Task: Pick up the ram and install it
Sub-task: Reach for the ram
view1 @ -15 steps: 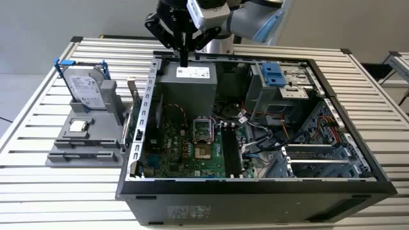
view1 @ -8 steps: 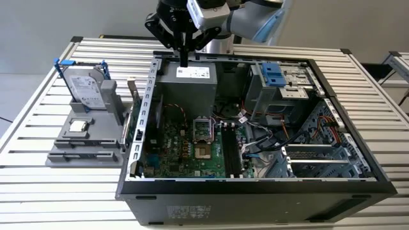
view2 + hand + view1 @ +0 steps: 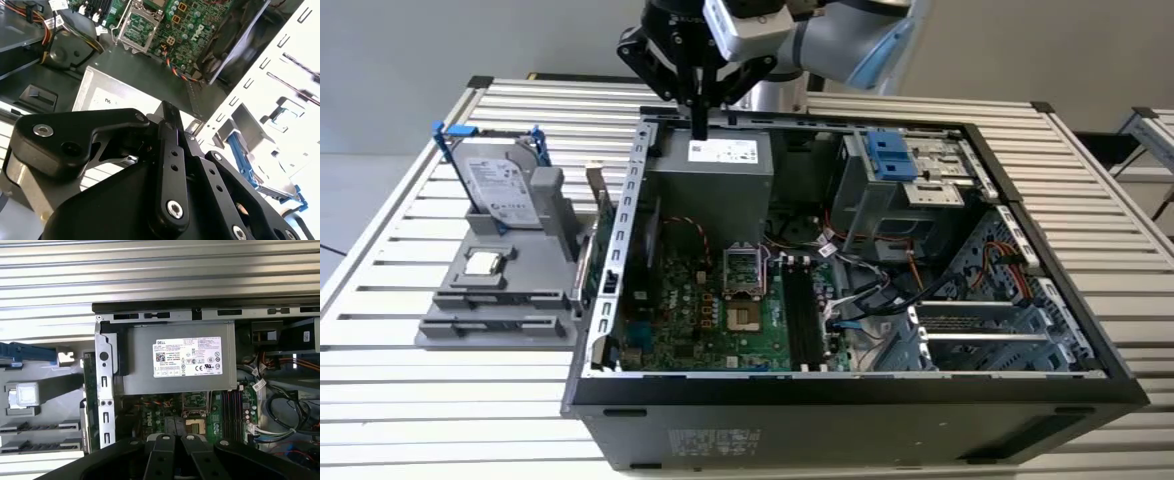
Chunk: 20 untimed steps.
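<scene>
Ram beside case, pincer well apart

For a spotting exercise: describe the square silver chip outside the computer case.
At the exterior view's left, beside the open computer case, sits a grey holder. The chip lies flat on it, nearer the camera than the propped-up hard drive; it alone is small and square.

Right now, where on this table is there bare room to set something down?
The table is bare in front of the gray holder, at the exterior view's left of the computer case, and along the case's other side at the exterior view's right. Crowded: inside the case, full of cables, and the narrow gap between holder and case.
</scene>
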Each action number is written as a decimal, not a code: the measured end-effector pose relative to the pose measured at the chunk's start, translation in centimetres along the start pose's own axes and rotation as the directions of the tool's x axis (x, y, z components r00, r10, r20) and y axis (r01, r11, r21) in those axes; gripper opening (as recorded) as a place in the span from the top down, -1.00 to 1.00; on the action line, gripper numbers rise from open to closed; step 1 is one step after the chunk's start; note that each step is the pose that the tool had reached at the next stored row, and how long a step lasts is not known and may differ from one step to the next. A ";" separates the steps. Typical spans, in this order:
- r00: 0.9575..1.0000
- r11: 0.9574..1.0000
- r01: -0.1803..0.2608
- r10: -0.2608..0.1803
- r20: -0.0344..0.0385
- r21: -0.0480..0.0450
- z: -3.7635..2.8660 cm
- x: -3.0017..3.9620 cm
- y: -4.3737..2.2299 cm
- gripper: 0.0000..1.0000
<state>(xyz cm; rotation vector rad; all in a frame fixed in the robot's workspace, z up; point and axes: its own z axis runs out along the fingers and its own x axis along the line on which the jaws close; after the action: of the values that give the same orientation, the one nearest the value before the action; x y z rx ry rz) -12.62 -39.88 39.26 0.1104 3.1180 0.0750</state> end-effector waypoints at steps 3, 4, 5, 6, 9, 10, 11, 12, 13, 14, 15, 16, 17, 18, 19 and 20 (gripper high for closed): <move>1.000 1.000 0.000 0.000 0.000 0.000 -0.01 0.33 -0.02 1.00; 1.000 1.000 0.000 0.000 0.000 0.000 -0.01 0.45 -0.03 1.00; 1.000 1.000 0.000 0.000 0.000 0.000 -0.01 0.57 -0.04 1.00; 1.000 1.000 0.000 0.000 0.000 0.000 -0.02 0.71 -0.05 1.00; 1.000 1.000 0.000 0.000 0.000 0.000 -0.02 1.07 -0.07 1.00; 1.000 1.000 0.000 0.000 0.000 0.000 -0.02 1.18 -0.08 1.00; 1.000 1.000 0.000 0.000 0.000 0.000 -0.03 1.31 -0.09 1.00; 1.000 1.000 0.000 0.000 0.000 0.000 -0.03 1.43 -0.10 1.00; 1.000 1.000 0.000 0.000 0.000 0.000 -0.03 1.55 -0.11 1.00; 1.000 1.000 0.000 0.000 0.000 0.000 -0.04 1.66 -0.12 1.00; 1.000 1.000 0.000 0.000 0.000 0.000 -0.04 1.77 -0.13 1.00; 1.000 1.000 0.000 0.000 0.000 0.000 -0.04 1.89 -0.13 1.00; 1.000 1.000 0.000 0.000 0.000 0.000 -0.04 2.01 -0.14 1.00; 1.000 1.000 0.000 0.000 0.000 0.000 -0.04 2.10 -0.15 1.00; 1.000 1.000 0.000 0.000 0.000 0.000 -0.05 2.21 -0.16 1.00; 1.000 1.000 0.000 0.000 0.000 0.000 -0.05 2.34 -0.16 1.00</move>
<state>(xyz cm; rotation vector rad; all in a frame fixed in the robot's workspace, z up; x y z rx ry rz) -14.96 -39.88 39.26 0.1104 3.1180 0.0751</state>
